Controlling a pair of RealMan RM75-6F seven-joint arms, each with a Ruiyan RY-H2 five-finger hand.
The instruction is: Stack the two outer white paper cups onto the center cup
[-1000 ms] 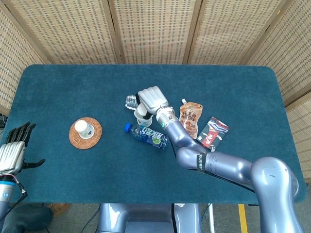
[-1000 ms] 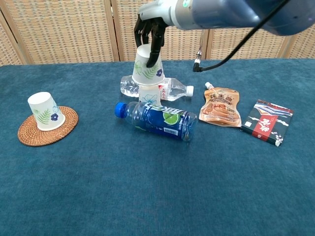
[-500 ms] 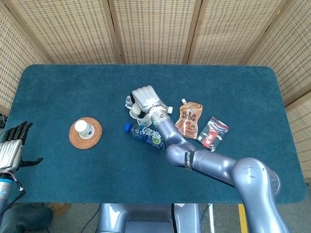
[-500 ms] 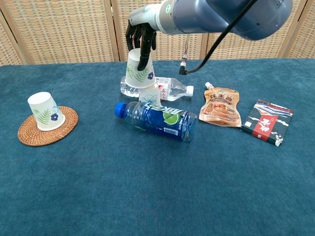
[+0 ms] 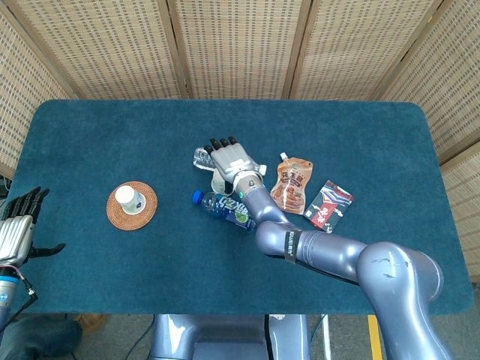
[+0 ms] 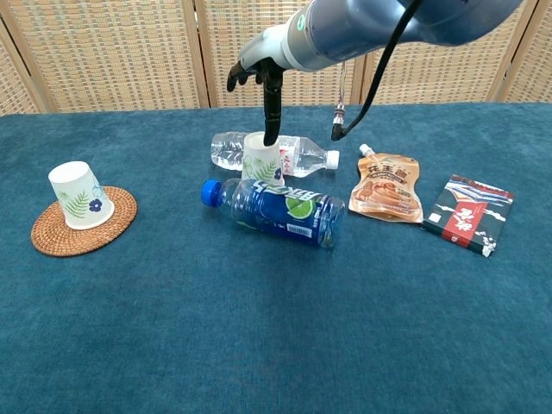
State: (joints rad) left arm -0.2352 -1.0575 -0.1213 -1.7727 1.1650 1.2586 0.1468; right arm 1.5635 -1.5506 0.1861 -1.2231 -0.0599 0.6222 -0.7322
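Cup's down! The right hand (image 6: 259, 73) has let go, fingers spread, leaving the floral white paper cup (image 6: 261, 158) nested on the centre cup behind the blue plastic bottle (image 6: 274, 207); one stack made.

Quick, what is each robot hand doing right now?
Left hand: open, holding nothing, at the table edge.
Right hand: open, fingers spread above the stacked cup, not gripping it.

**Worktop layout**

Far left, a paper cup (image 6: 78, 195) stands upturned on a coaster (image 6: 84, 222). At centre, stacked cups (image 6: 262, 159) stand between two lying bottles — clear bottle (image 6: 231, 148) behind, labelled bottle (image 6: 276, 211) in front. Right: pouch (image 6: 386, 189), then packet (image 6: 471, 215).
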